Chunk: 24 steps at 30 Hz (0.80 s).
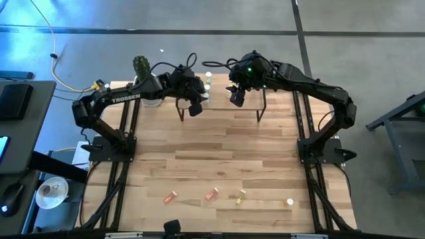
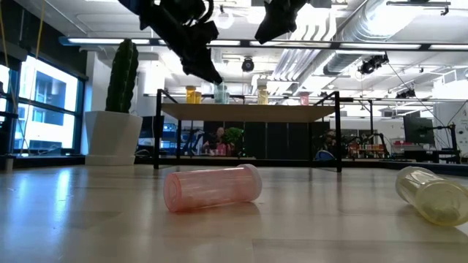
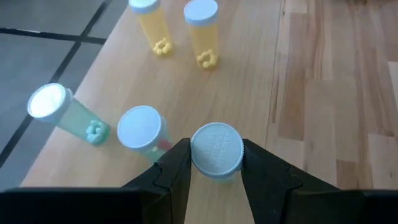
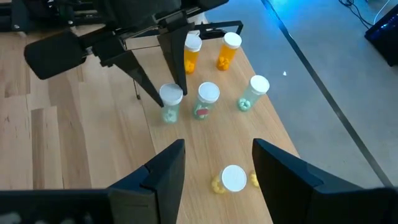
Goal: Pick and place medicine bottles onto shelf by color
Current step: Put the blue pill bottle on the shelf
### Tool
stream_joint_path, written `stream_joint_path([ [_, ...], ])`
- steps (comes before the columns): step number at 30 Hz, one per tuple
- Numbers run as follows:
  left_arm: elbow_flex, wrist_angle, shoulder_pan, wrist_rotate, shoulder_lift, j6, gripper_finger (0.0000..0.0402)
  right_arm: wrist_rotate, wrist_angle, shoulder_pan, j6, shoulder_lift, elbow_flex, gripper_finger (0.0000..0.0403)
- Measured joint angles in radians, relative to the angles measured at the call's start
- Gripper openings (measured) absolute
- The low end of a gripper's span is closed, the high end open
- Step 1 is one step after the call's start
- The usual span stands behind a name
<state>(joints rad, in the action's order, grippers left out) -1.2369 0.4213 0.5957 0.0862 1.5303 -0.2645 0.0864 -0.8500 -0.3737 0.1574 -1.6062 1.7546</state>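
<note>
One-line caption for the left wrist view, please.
Left gripper holds a white-capped bottle upright on the shelf, beside four standing bottles.

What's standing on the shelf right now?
At least seven capped bottles stand upright on the shelf: two orange, three green, one red-pink, at least one yellow. The left pincer grips one green bottle, hiding its body.
</note>
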Motion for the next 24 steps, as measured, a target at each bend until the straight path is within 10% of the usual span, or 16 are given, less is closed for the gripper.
stream_joint_path([
  [24, -0.001, -0.014, -0.003, -0.004, 0.026, 0.000, 0.0117, 0.000, 0.000, 0.000, 0.000, 0.000, -0.001, 0.0179],
])
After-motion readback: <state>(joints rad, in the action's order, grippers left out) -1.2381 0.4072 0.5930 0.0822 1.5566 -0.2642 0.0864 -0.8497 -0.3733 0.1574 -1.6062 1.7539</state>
